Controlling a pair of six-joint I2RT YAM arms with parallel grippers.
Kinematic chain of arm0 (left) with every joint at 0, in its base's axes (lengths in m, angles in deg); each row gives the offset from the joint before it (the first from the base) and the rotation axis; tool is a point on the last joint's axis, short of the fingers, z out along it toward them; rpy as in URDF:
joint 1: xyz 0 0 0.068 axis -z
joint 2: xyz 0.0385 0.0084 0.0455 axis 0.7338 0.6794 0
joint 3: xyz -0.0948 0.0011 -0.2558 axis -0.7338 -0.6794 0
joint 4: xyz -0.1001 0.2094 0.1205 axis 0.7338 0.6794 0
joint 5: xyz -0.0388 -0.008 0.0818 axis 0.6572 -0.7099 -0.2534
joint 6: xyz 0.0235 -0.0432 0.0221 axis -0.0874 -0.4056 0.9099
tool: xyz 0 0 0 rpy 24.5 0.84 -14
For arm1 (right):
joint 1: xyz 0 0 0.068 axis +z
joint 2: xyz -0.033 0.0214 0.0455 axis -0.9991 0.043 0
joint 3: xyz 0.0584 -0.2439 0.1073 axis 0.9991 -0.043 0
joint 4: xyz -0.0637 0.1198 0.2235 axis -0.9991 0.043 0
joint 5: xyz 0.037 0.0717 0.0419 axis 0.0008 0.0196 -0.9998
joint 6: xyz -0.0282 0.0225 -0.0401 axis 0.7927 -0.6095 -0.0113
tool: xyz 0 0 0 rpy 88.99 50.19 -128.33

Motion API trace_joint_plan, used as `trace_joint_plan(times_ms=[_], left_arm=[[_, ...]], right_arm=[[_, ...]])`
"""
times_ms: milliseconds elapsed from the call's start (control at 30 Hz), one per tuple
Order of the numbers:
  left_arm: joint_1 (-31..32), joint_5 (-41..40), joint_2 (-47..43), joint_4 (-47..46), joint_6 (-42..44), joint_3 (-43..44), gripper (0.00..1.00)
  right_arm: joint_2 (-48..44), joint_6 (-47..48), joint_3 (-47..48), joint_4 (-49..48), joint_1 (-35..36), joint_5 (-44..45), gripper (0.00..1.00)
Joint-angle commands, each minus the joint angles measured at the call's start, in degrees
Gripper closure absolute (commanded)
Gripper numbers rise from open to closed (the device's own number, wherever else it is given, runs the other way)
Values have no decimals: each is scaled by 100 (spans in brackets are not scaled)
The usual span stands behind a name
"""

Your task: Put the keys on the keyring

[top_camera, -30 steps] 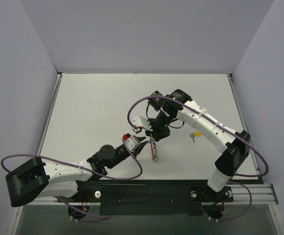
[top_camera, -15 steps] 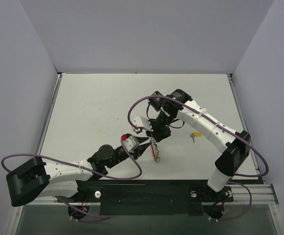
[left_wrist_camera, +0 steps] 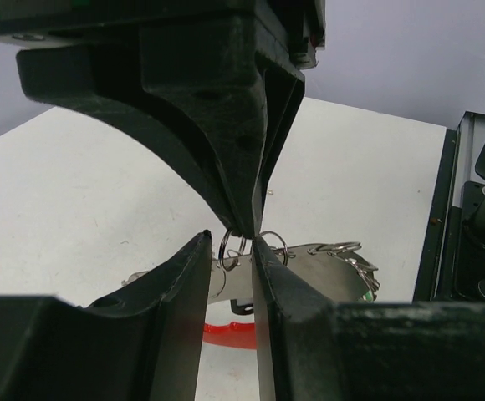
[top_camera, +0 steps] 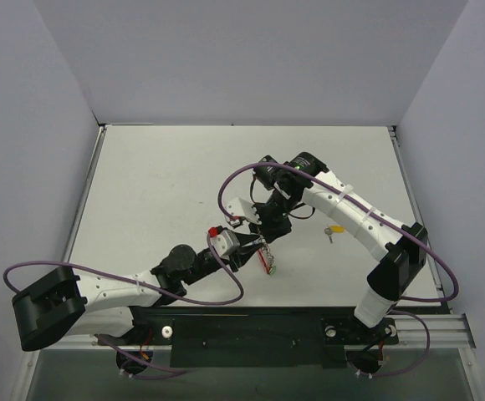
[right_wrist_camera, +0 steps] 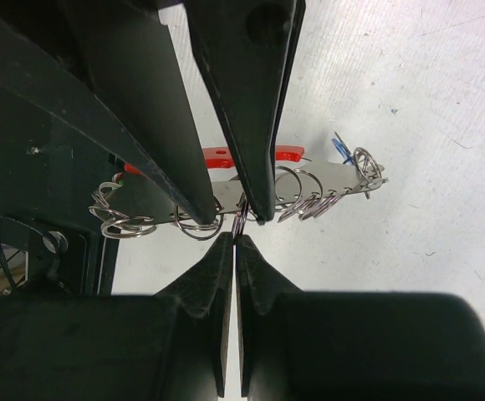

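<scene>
R gripper pinched shut on a loop of the keyring, held above table, mid, nr front edge. L gripper jaws part-open, straddling it. Risk: if L tugs, thin wire slips from R's pinch and keyring drops. Yellow key lies loose toward right edge.

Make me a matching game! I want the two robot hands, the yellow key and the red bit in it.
Things:
1. left gripper
2. right gripper
3. yellow key
4. red piece

States or places:
A. lies alone on the table
B. fingers pressed together
C. hangs below the rings where both grippers meet
D. fingers apart, with a gap between them

Pairs: 1-D, 2-B, 3-A, 4-C
</scene>
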Motion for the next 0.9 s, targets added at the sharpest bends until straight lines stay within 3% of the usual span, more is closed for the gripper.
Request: trace_joint_plan(times_ms=[0, 233, 700, 867], left_arm=[[12, 23, 122, -71, -19, 444, 65], [12, 14, 96, 474, 138, 567, 75], [3, -135, -422, 1327, 394, 427, 71], [-14, -486, -835, 1117, 96, -56, 62]], right_arm=[[-229, 45, 47, 227, 23, -216, 100], [-264, 72, 47, 254, 23, -216, 100], [-247, 89, 12, 254, -12, -286, 100], [-124, 212, -216, 289, -722, -1504, 100]])
